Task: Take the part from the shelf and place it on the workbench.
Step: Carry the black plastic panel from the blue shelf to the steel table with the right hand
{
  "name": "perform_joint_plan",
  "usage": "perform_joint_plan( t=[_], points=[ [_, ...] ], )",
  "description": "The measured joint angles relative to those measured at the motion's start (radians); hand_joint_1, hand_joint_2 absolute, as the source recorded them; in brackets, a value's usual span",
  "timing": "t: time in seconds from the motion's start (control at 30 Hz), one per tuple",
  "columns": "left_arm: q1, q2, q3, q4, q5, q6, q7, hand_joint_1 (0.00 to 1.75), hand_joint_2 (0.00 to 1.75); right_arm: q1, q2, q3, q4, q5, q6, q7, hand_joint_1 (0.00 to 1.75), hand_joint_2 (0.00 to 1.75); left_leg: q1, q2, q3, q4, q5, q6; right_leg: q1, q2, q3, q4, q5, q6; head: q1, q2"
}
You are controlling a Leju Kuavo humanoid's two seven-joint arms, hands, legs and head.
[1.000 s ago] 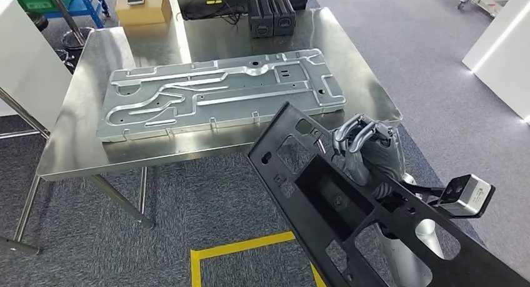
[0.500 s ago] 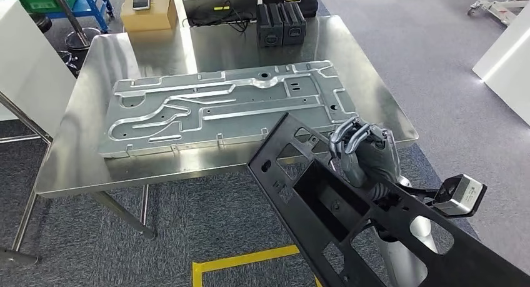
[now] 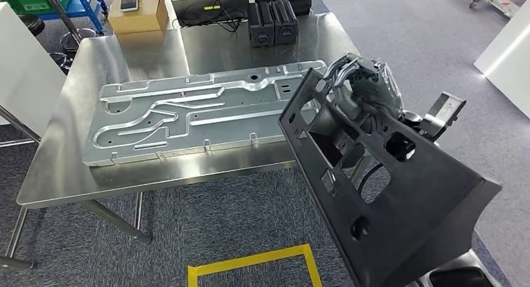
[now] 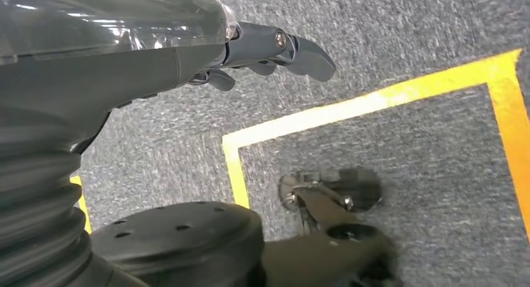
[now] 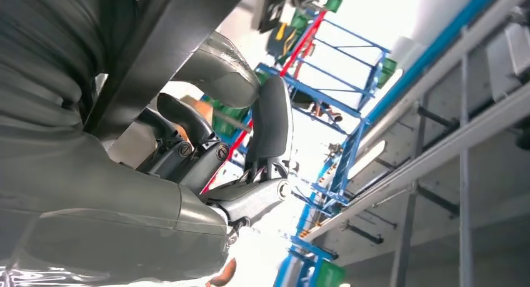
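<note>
My right hand grips the upper edge of the part, a large black plastic panel with several cut-outs. The panel hangs tilted and steep over the near right corner of the steel workbench, its top end above the table and its lower end over the carpet. In the right wrist view dark fingers curl around the panel's black edge. My left hand hangs over the carpet with its fingers loosely apart and nothing in it.
A big stamped metal plate covers most of the workbench. At its far edge stand a cardboard box and two black cases with cables. Yellow tape marks the carpet in front.
My right hand has risen and moved toward the table. The black panel has swung from a gentler tilt to standing steeply over the table's near right corner. The view has shifted slightly.
</note>
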Motion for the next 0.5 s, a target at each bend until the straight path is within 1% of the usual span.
perform_joint_plan(
  t=[0.03, 0.07, 0.13, 0.17, 0.2, 0.23, 0.27, 0.3, 0.33, 0.37, 0.4, 0.43, 0.47, 0.5],
  points=[
    [0.000, 0.001, 0.000, 0.000, 0.001, -0.001, 0.000, 0.00, 1.75, -0.036, -0.016, 0.004, 0.038, 0.016, 0.004, -0.014, 1.75, 1.75, -0.003, 0.002, 0.008, -0.027, 0.011, 0.005, 0.000, 0.000, -0.002, 0.001, 0.000, 0.004, 0.000, 0.000],
    [0.000, 0.001, 0.000, 0.000, 0.001, -0.002, 0.001, 0.00, 1.75, -0.071, -0.032, 0.011, 0.075, 0.037, 0.008, -0.029, 1.75, 1.75, -0.005, 0.002, 0.007, -0.034, 0.009, 0.009, 0.000, -0.001, -0.005, 0.002, 0.000, 0.010, 0.000, 0.000],
    [0.002, 0.001, 0.000, 0.000, 0.001, -0.003, 0.003, 0.00, 1.75, -0.148, -0.064, 0.034, 0.152, 0.095, 0.011, -0.061, 1.75, 1.75, -0.002, 0.001, 0.011, -0.043, 0.026, 0.017, -0.001, -0.001, -0.008, 0.005, -0.001, 0.021, 0.000, 0.000],
    [0.002, 0.001, 0.000, 0.000, 0.001, -0.003, 0.004, 0.00, 1.75, -0.192, -0.080, 0.048, 0.192, 0.128, 0.009, -0.076, 1.75, 1.75, 0.001, 0.001, 0.013, -0.048, 0.032, 0.021, -0.002, -0.001, -0.014, 0.018, -0.011, 0.027, 0.000, 0.000],
    [0.002, 0.001, 0.000, 0.000, 0.000, -0.003, 0.004, 0.00, 1.75, -0.242, -0.096, 0.065, 0.237, 0.167, 0.003, -0.089, 1.75, 1.75, 0.003, 0.001, 0.016, -0.054, 0.038, 0.025, -0.003, -0.001, -0.029, 0.051, -0.032, 0.032, 0.000, 0.000],
    [0.001, 0.001, 0.000, 0.000, 0.000, -0.004, 0.004, 0.00, 1.75, -0.293, -0.110, 0.084, 0.286, 0.210, -0.009, -0.098, 1.75, 1.75, 0.004, 0.001, 0.017, -0.056, 0.041, 0.027, -0.007, 0.000, -0.054, 0.105, -0.061, 0.037, 0.000, 0.000],
    [0.001, 0.001, 0.000, 0.000, 0.000, -0.005, 0.002, 0.00, 1.75, -0.340, -0.120, 0.103, 0.334, 0.255, -0.026, -0.104, 1.75, 1.75, 0.005, 0.001, 0.016, -0.056, 0.041, 0.028, -0.010, 0.000, -0.087, 0.172, -0.093, 0.043, 0.000, 0.000],
    [0.001, 0.001, 0.000, 0.000, 0.000, -0.005, 0.000, 0.00, 1.75, -0.383, -0.129, 0.125, 0.383, 0.307, -0.050, -0.106, 1.75, 1.75, 0.006, 0.000, 0.016, -0.056, 0.041, 0.028, -0.014, 0.000, -0.118, 0.236, -0.116, 0.048, 0.000, 0.000],
    [0.002, 0.001, 0.000, 0.000, -0.001, -0.007, -0.002, 0.00, 1.75, -0.422, -0.135, 0.150, 0.430, 0.370, -0.086, -0.101, 1.75, 1.75, 0.007, 0.000, 0.017, -0.055, 0.040, 0.027, -0.018, 0.000, -0.140, 0.275, -0.123, 0.053, 0.000, 0.000],
    [0.003, 0.001, 0.000, 0.000, -0.001, -0.009, -0.005, 0.00, 1.75, -0.460, -0.139, 0.178, 0.473, 0.448, -0.132, -0.090, 1.75, 1.75, 0.009, -0.001, 0.017, -0.054, 0.038, 0.025, -0.023, -0.001, -0.144, 0.279, -0.111, 0.057, 0.000, 0.000],
    [0.004, 0.000, 0.000, 0.000, -0.001, -0.011, -0.008, 0.00, 1.75, -0.500, -0.142, 0.215, 0.515, 0.544, -0.189, -0.071, 1.75, 1.75, 0.011, -0.002, 0.018, -0.051, 0.036, 0.021, -0.028, -0.001, -0.128, 0.242, -0.083, 0.061, 0.000, 0.000],
    [0.004, 0.000, 0.000, 0.000, -0.001, -0.014, -0.011, 0.00, 1.75, -0.542, -0.143, 0.258, 0.559, 0.647, -0.249, -0.049, 1.75, 1.75, 0.013, -0.002, 0.018, -0.046, 0.033, 0.016, -0.033, -0.001, -0.096, 0.176, -0.046, 0.065, 0.000, 0.000],
    [0.004, 0.000, 0.000, 0.000, -0.001, -0.017, -0.014, 0.00, 1.75, -0.583, -0.144, 0.302, 0.602, 0.736, -0.302, -0.029, 1.75, 1.75, 0.014, -0.003, 0.016, -0.041, 0.028, 0.010, -0.035, 0.000, -0.063, 0.108, -0.020, 0.068, 0.000, 0.000],
    [0.002, 0.001, 0.000, 0.000, -0.001, -0.019, -0.017, 0.00, 1.75, -0.619, -0.144, 0.346, 0.642, 0.807, -0.344, -0.012, 1.75, 1.75, 0.013, -0.005, 0.014, -0.035, 0.024, 0.004, -0.036, 0.002, -0.038, 0.054, -0.003, 0.066, 0.000, 0.000]
  ],
)
